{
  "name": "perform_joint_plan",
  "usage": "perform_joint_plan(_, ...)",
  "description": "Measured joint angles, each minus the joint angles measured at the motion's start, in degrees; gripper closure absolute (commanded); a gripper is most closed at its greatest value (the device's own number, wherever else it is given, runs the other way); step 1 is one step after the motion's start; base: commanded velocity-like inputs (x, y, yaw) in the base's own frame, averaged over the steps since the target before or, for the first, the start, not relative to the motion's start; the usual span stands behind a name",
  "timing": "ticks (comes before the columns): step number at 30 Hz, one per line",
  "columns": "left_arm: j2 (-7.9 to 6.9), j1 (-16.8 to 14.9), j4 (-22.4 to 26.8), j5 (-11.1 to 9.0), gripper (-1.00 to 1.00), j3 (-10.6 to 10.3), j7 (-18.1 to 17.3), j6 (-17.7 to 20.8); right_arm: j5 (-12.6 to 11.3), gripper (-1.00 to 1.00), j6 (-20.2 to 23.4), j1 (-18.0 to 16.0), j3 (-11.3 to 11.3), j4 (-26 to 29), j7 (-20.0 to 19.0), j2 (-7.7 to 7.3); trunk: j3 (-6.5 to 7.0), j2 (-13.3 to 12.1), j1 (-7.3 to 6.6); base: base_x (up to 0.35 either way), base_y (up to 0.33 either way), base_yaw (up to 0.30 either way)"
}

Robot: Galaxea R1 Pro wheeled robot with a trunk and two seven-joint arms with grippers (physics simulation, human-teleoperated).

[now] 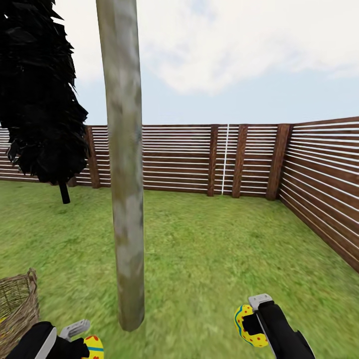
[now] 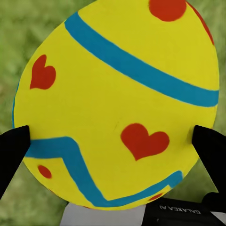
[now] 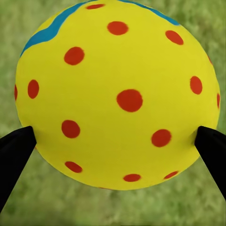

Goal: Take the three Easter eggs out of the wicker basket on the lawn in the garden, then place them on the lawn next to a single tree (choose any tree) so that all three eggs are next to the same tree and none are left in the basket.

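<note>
The tree's pale grey-green trunk (image 1: 125,174) rises straight ahead, and its foot meets the lawn (image 1: 209,249) between my two arms. My left gripper (image 1: 86,340) is shut on a yellow Easter egg (image 1: 94,347) with blue bands and red hearts, seen close in the left wrist view as egg (image 2: 117,94) between black fingertips (image 2: 13,146). My right gripper (image 1: 251,324) is shut on a red-dotted yellow egg (image 1: 244,326), which is large in the right wrist view (image 3: 117,70). The wicker basket (image 1: 17,301) stands at the lower left, its inside mostly cut off.
A black columnar tree (image 1: 40,99) stands at the back left. The dark brown slatted fence (image 1: 174,159) closes the garden along the back and down the right side. Open grass stretches from the trunk to the fence corner.
</note>
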State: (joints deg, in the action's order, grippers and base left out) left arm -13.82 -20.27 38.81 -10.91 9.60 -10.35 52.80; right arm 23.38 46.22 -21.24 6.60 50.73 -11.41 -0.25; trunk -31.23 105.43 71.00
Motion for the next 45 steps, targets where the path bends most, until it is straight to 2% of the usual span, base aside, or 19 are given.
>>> perform_joint_plan(6, -0.19, 0.0, 0.0, 0.3, 1.00, 0.0, 0.1, 0.0, 0.0, 1.00, 0.0, 0.0, 0.0, 0.0, 0.0, 0.01, -1.08, 2.4, 1.32, 0.000, 0.000, 0.000)
perform_joint_plan(11, -3.83, 0.0, -0.1, 0.5, 1.00, -0.1, 0.0, 0.0, 0.0, 1.00, 0.0, 0.0, 0.0, 0.0, -0.1, 0.00, -1.97, 4.4, 2.42, 0.000, 0.000, 0.000)
perform_joint_plan(14, -4.92, 0.0, 0.1, 0.3, 1.00, -0.2, 0.0, 0.0, -0.1, 1.00, 0.0, 0.0, 0.0, -0.1, -0.1, 0.05, -2.51, 5.6, 3.08, 0.000, 0.000, 0.000)
perform_joint_plan(33, -4.28, 0.0, 0.0, 0.0, 1.00, -0.4, 0.0, 0.0, -0.3, 1.00, 0.0, 0.0, 0.0, -0.3, -0.1, 0.14, -5.93, 13.2, 7.25, 0.000, 0.000, 0.000)
perform_joint_plan(38, -3.63, 0.0, 0.0, -0.1, 1.00, -0.5, 0.0, 0.0, -0.4, 1.00, -0.1, 0.0, 0.1, -0.3, -0.1, 0.06, -6.82, 15.2, 8.35, 0.000, 0.000, 0.161)
perform_joint_plan(45, -3.51, 0.0, 0.0, 0.0, 1.00, -0.5, 0.1, -0.1, -0.4, 1.00, -0.1, 0.0, 0.1, -0.3, -0.1, 0.05, -8.08, 18.1, 9.89, 0.000, 0.000, 0.012)
